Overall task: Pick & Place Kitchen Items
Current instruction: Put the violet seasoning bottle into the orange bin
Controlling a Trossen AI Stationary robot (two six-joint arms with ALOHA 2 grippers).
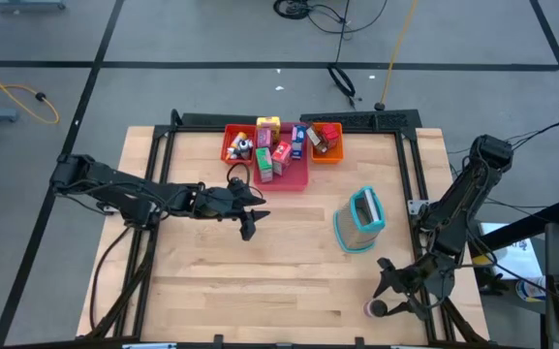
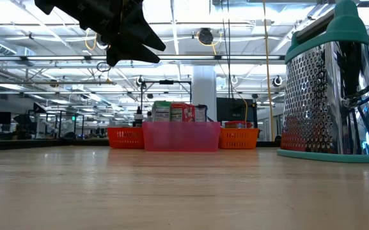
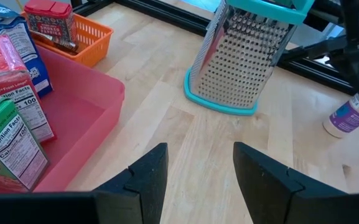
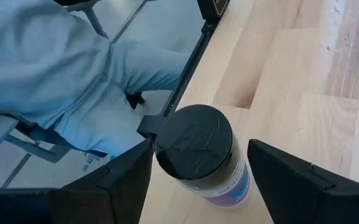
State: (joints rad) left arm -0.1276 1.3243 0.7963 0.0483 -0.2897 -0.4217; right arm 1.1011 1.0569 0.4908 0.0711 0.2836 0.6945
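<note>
Near the grater [image 1: 359, 221], at the counter's [image 1: 289, 271] front right corner, the right end effector [image 1: 388, 294] hangs with fingers spread wide on either side of a dark-lidded can [image 4: 203, 155], not gripping it; a person's pale sleeve shows just past that edge. Left of the grater, across bare wood, the left end effector [image 1: 251, 219] hovers above the counter, fingers parted and empty. Behind it sit the pink tray [image 1: 296, 175] of food boxes [image 3: 8, 130] and two orange trays [image 1: 326, 152] along the far edge.
</note>
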